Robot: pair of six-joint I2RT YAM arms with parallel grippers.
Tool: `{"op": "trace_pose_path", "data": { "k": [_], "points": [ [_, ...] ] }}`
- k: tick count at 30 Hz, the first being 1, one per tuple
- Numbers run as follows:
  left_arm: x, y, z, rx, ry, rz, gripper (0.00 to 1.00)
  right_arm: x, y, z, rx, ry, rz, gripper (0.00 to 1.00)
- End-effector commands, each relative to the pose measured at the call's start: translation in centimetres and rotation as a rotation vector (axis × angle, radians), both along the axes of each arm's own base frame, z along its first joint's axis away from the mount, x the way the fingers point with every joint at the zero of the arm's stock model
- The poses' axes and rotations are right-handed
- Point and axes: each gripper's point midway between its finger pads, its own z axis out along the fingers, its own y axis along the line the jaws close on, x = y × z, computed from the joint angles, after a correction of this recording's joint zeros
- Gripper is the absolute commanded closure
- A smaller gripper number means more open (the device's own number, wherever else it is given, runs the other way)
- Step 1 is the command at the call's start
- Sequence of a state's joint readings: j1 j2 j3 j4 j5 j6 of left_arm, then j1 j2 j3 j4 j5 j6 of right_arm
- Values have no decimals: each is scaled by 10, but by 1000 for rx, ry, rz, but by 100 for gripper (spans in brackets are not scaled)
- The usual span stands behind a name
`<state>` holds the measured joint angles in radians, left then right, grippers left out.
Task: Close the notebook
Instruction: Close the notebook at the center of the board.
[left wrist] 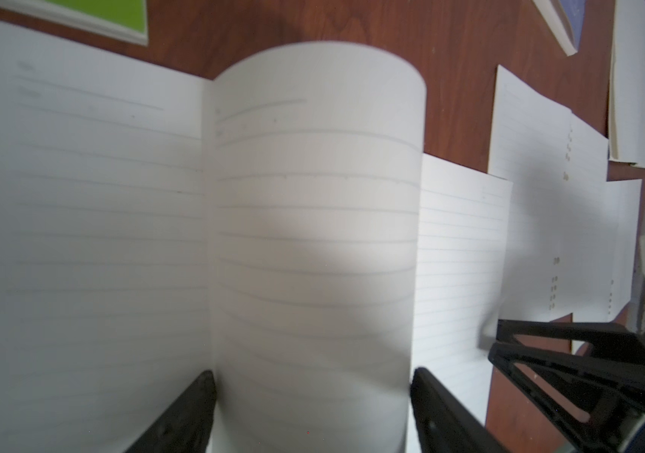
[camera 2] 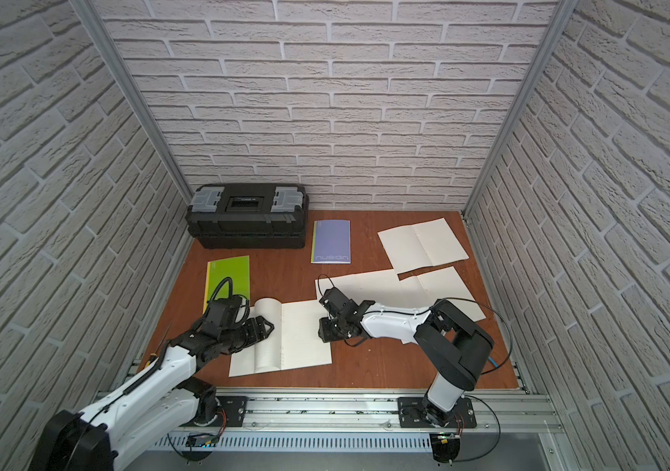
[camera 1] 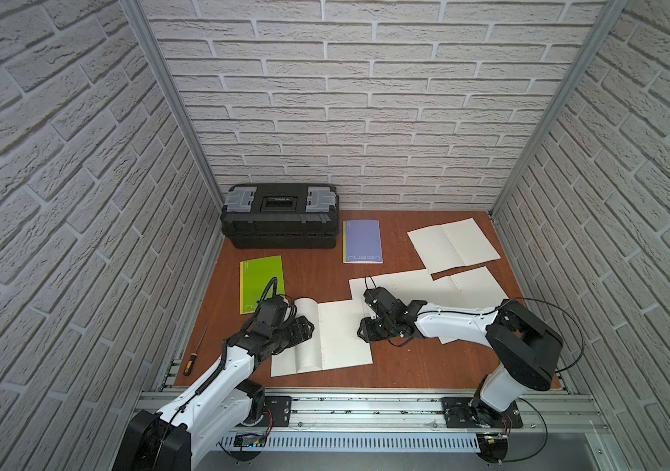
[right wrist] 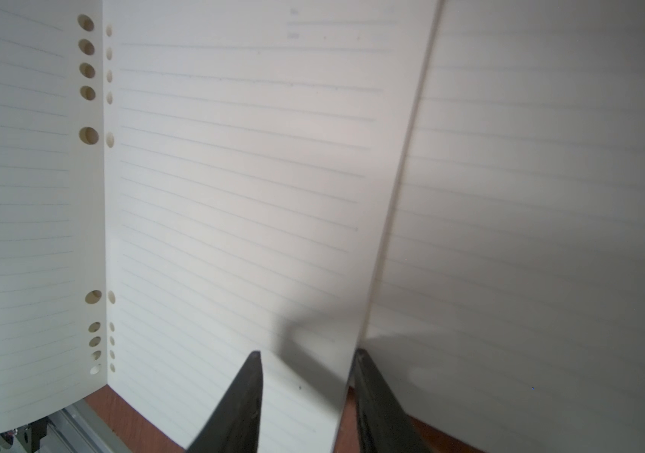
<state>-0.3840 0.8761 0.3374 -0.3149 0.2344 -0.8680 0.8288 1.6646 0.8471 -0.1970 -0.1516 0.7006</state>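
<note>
The open notebook (camera 1: 343, 338) (camera 2: 305, 336) lies with lined white pages up near the front of the wooden table. Its left page (camera 1: 308, 326) (left wrist: 313, 196) is curled up off the book in an arch. My left gripper (camera 1: 305, 328) (camera 2: 265, 328) (left wrist: 311, 386) is open wide, and that curled page bulges between its fingers (left wrist: 199, 396). My right gripper (camera 1: 362, 332) (camera 2: 322, 330) (right wrist: 307, 355) stands open with a narrow gap at the notebook's right edge (right wrist: 352, 353), one finger over the page and the other just past the edge.
Two more open notebooks (camera 1: 453, 244) (camera 1: 427, 285) lie at the right, partly under my right arm. A closed purple notebook (camera 1: 362, 242) and a black toolbox (camera 1: 280, 216) are at the back, a green notebook (camera 1: 258, 281) is at the left, and a screwdriver (camera 1: 192, 359) lies at the front left.
</note>
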Motion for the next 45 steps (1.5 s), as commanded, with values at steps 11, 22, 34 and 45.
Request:
{"op": "trace_pose_path", "data": {
  "k": [11,22,34,45],
  "points": [
    [11,-30,37,-121,-126,-99,20,-11,-5,-3,-26,23,10,61],
    [19,-60,46,-147,-161,-184,20,-8,-6,12,-11,-9,7,60],
    [29,-83,52,-177,-184,-244,19,-3,-13,41,-3,-72,-12,59],
    [30,-113,64,-242,-225,-328,19,3,-43,69,-17,-140,-71,56]
  ]
}}
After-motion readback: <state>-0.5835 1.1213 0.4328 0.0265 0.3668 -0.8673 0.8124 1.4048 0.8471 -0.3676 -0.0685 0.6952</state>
